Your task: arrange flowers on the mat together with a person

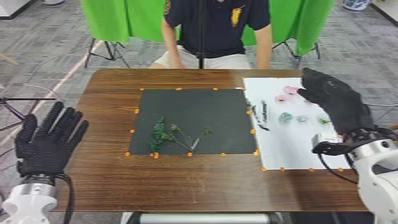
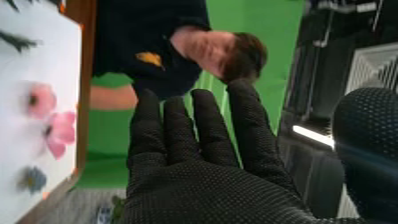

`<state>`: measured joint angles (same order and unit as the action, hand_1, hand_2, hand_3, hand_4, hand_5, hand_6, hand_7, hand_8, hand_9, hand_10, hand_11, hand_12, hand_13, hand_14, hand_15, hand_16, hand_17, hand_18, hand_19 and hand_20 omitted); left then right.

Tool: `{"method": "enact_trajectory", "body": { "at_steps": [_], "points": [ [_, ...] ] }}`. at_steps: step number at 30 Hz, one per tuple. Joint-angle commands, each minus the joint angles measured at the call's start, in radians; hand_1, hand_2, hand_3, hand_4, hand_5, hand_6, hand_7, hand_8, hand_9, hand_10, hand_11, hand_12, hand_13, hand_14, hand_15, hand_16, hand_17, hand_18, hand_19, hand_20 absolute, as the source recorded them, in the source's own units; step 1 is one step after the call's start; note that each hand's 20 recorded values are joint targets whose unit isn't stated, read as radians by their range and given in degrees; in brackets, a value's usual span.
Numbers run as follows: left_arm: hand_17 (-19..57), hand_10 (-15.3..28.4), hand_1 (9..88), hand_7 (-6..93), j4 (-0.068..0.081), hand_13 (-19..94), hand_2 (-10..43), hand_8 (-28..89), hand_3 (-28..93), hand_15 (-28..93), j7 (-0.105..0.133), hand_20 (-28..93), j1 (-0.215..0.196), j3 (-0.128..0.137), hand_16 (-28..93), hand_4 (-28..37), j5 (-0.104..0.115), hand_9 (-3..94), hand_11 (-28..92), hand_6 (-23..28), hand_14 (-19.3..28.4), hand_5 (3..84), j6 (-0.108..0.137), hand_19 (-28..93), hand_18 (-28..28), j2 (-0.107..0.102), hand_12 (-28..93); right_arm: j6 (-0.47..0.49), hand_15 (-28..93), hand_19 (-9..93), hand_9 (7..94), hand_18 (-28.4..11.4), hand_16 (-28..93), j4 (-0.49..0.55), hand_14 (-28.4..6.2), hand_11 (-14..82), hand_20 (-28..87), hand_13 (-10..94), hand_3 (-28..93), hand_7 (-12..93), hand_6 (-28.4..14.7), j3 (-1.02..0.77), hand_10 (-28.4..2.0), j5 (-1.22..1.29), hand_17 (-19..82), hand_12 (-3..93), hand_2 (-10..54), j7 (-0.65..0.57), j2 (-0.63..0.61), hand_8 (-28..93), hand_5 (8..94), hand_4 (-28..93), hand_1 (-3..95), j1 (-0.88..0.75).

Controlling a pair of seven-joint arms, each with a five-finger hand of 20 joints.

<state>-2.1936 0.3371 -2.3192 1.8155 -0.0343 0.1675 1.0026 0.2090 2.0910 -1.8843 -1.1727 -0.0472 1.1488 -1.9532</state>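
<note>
Two pink flowers (image 1: 290,90) lie at two o'clock near my spread right hand (image 1: 330,92); I should lower, then pinch gently.

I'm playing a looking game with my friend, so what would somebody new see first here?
Probably the big black right hand, with its straight fingers, above the white sheet on the right. Next, maybe the pink flowers near its fingertips, bright against the white. Then the leafy green sprig on the near left part of the dark mat.
</note>
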Motion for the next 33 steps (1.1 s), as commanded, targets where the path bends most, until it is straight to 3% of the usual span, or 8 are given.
{"method": "enact_trajectory", "body": {
  "at_steps": [1, 10, 22, 25, 33],
  "points": [
    [-2.6, 13.6, 24.6, 8.8, 0.007, 25, 18.2, -10, 65, 17, 0.001, 12, 0.006, -0.003, -8, -28.3, 0.011, 34.9, 14, 7.1, 10.4, 41.6, 0.018, 26, 10.6, 0.005, 5, -0.019, 4, 24, 32.9, -10.7, 12, 0.019, -8.0, 2.1, 9, 24, 80, 9, -3.8, 0.003, -12.5, -0.003, 12, 11.1, 2.1, 0.030, 0.020, -8, 36.7, -25, 12.3, -0.028],
    [-2.7, 13.4, 24.2, 9.1, 0.008, 25, 17.9, -10, 67, 18, -0.010, 12, 0.011, -0.003, -8, -28.3, 0.006, 34.5, 15, 7.2, 10.4, 41.8, 0.019, 27, 10.5, 0.004, 5, -0.022, 5, 24, 32.9, -11.2, 12, 0.025, -8.2, 2.1, 10, 24, 80, 9, -4.2, 0.012, -12.4, 0.000, 12, 11.1, 0.3, 0.031, 0.027, -9, 36.7, -25, 12.9, -0.038],
    [-2.8, 13.7, 24.7, 9.8, 0.006, 26, 17.6, -10, 68, 19, 0.000, 12, 0.008, -0.006, -8, -28.3, 0.009, 35.9, 16, 7.3, 10.8, 42.1, 0.020, 27, 10.7, 0.008, 5, -0.050, 6, 27, 34.9, -13.3, 12, 0.013, -8.6, 2.7, 11, 26, 81, 11, -3.7, 0.074, -12.3, -0.005, 12, 11.3, 0.9, 0.045, 0.016, -9, 38.6, -25, 14.3, -0.020],
    [-2.6, 13.7, 24.9, 10.2, 0.005, 27, 17.7, -10, 68, 19, 0.003, 12, 0.007, -0.005, -9, -28.3, 0.008, 37.1, 16, 7.4, 11.0, 42.3, 0.023, 27, 10.4, 0.009, 5, -0.014, 6, 26, 35.0, -13.3, 12, 0.011, -8.5, 2.8, 10, 26, 81, 11, -3.5, 0.087, -12.3, -0.003, 12, 11.2, 1.0, 0.023, 0.021, -9, 38.6, -25, 14.7, -0.012],
    [-2.6, 14.4, 25.0, 11.1, 0.005, 29, 17.9, -10, 68, 21, -0.002, 12, 0.006, -0.006, -9, -28.3, 0.007, 39.1, 17, 7.8, 11.8, 43.8, 0.021, 28, 10.5, 0.010, 7, -0.032, 8, 29, 34.8, -15.6, 12, 0.004, -10.1, 2.8, 11, 27, 81, 11, -3.6, 0.106, -12.3, -0.044, 13, 11.4, 1.4, 0.017, 0.018, -9, 38.2, -24, 15.5, 0.008]
  ]
}}
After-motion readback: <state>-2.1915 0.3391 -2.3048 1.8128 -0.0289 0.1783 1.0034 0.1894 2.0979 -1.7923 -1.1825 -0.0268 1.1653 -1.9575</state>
